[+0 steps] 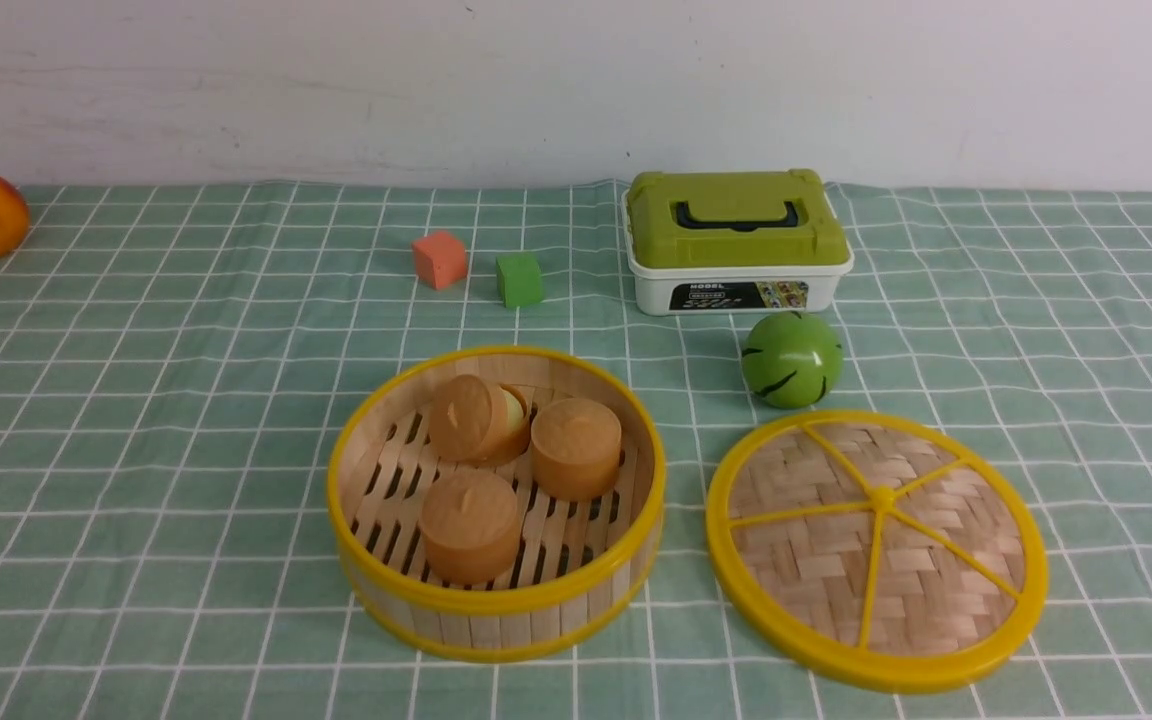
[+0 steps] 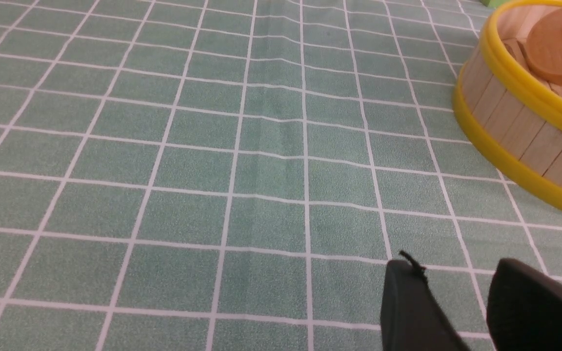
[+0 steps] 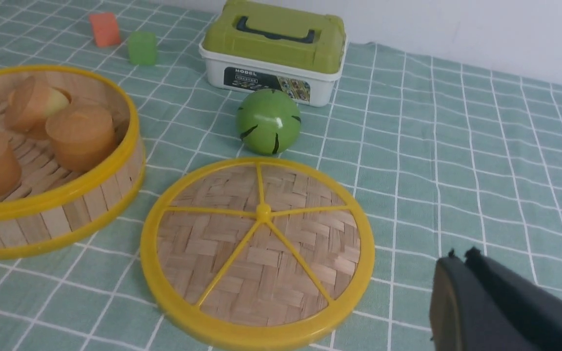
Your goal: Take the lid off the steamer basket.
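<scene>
The lid (image 1: pixel 876 550) lay at the steamer basket's (image 1: pixel 496 600) three o'clock — already off. The right gripper (image 3: pixel 460 254) was nearer, jaws closed and empty.

Three views, one checked tablecloth (image 1: pixel 136 400).
Front looks forward and down over everything; left wrist sits low beside the steamer basket (image 2: pixel 505 126); right wrist, higher, shares basket and lid (image 3: pixel 261 253) with front.

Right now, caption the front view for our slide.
The lid lies flat beside the open steamer basket holding three brown buns.
</scene>
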`<action>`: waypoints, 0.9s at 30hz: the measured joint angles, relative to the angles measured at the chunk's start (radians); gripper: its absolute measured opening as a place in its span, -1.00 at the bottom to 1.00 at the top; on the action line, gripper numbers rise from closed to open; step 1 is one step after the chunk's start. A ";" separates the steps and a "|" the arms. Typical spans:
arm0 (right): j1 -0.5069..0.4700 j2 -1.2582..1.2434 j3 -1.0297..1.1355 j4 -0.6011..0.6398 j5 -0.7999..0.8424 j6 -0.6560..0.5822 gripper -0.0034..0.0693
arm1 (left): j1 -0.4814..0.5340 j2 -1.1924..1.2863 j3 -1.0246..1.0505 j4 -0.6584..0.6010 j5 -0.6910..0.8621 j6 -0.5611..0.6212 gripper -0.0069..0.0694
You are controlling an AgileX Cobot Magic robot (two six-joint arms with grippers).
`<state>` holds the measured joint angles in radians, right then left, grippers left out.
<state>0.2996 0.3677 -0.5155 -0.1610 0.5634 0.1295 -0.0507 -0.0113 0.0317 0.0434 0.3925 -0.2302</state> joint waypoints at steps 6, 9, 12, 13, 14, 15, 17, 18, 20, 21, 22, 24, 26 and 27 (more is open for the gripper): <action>0.000 0.000 0.131 -0.058 -0.177 0.017 -0.97 | 0.000 0.000 0.000 0.000 0.000 0.000 -0.19; -0.001 -0.004 0.214 -0.096 -0.293 0.081 -0.97 | 0.000 0.000 0.000 0.000 0.000 0.000 -0.19; -0.028 -0.036 0.286 -0.058 -0.352 0.108 -0.97 | 0.000 0.000 0.000 0.000 0.000 0.000 -0.19; -0.054 -0.057 0.321 -0.019 -0.373 0.104 -0.97 | 0.000 0.000 0.000 0.000 0.000 0.000 -0.19; -0.092 -0.088 0.364 0.023 -0.394 0.077 -0.97 | 0.000 0.000 0.000 0.000 0.000 0.000 -0.19; -0.116 -0.103 0.382 0.048 -0.404 0.060 -0.97 | 0.000 0.000 0.000 0.000 0.000 0.000 -0.19; -0.153 -0.143 0.427 0.081 -0.433 0.016 -0.97 | 0.000 0.000 0.000 0.000 0.000 0.000 -0.19; -0.189 -0.179 0.464 0.105 -0.458 -0.016 -0.97 | 0.000 0.000 0.000 0.000 0.000 0.000 -0.19; -0.255 -0.248 0.525 0.123 -0.495 -0.047 -0.97 | 0.000 0.000 0.000 0.000 0.000 0.000 -0.19; -0.260 -0.254 0.525 0.123 -0.494 -0.049 -0.97 | 0.000 0.000 0.000 0.000 0.000 0.000 -0.19; -0.294 -0.305 0.540 0.129 -0.483 -0.052 -0.97 | 0.000 0.000 0.000 0.000 0.000 0.000 -0.19; -0.320 -0.343 0.541 0.130 -0.442 -0.045 -0.97 | 0.000 0.000 0.000 0.000 0.000 0.000 -0.19; -0.349 -0.372 0.541 0.130 -0.369 -0.036 -0.97 | 0.000 0.000 0.000 0.000 0.000 0.000 -0.19; -0.354 -0.374 0.541 0.130 -0.356 -0.035 -0.97 | 0.000 0.000 0.000 0.000 0.000 0.000 -0.19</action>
<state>-0.0540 -0.0059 0.0254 -0.0310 0.2079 0.0945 -0.0507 -0.0113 0.0317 0.0434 0.3925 -0.2302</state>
